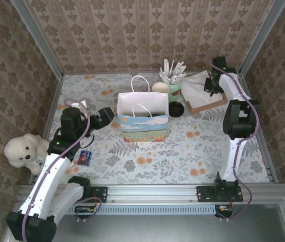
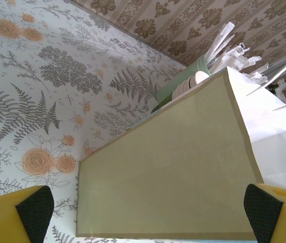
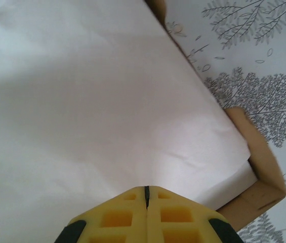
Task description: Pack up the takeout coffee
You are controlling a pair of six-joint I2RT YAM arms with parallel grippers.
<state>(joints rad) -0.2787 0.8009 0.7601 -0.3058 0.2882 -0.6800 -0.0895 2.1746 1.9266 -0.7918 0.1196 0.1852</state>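
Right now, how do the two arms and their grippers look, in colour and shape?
Both the left arm and right arm have white links, black joints and a thin purple cable. The left gripper has yellow fingers with black textured pads; the right gripper has yellow fingers with square recesses.

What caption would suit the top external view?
Open left gripper beside the upright paper bag; shut right gripper over the white napkins far right; cream cup behind the bag.
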